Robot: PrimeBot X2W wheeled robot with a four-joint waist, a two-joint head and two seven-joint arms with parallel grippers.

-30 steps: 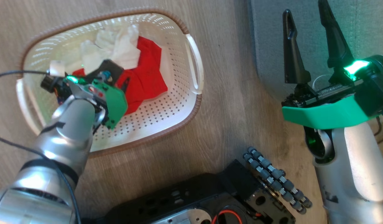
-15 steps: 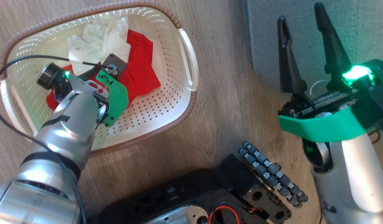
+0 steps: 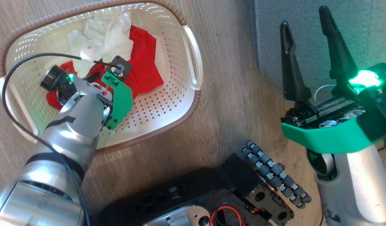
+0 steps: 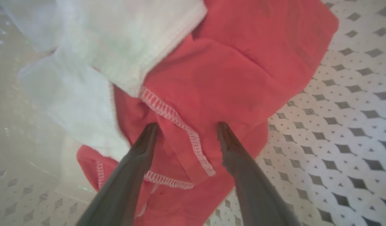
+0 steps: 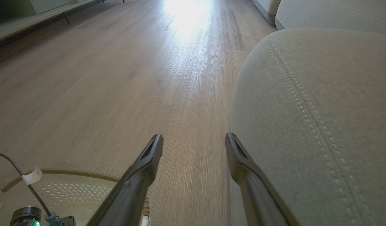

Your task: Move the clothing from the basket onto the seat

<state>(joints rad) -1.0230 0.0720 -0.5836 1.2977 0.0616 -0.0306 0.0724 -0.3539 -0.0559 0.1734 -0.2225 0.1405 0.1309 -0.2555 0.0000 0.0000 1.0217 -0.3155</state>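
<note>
Shift since a second ago: head camera swung slightly, so picture contents sit a little left. Left forearm (image 3: pixel 73 125) reached further over the clothing, wrist rolled. Right arm unchanged in pose.
Left gripper (image 4: pixel 188 125): down inside the basket, fingers spread wide. Tips set onto the red shirt, with a fold and its white stitched hem lying between them. Nothing pinched or lifted.
Right gripper (image 3: pixel 304 15): fully spread and empty, raised at the right, fingers pointing far. Left finger over the floor, right finger over the near edge of the seat, clear of both.
Red shirt (image 3: pixel 142 72): crumpled in the middle of the basket, resting on its bottom.
White cloth (image 3: pixel 102 31): bunched at the far side of the basket, overlapping the far-left part of the red shirt.
Basket (image 3: pixel 161 103): standing on the floor at the left, brown rim all round, white handle (image 3: pixel 193 59) on its right side. Near-right part of the perforated bottom bare.
Seat (image 3: pixel 362 31): grey cushion at the far right, well apart from the basket, with stitched seams along its rounded corner.
Floor (image 3: pixel 230 94): pale wood planks between basket and seat.
Robot base (image 3: pixel 196 201): black, at the near edge, near the basket's right end.
</note>
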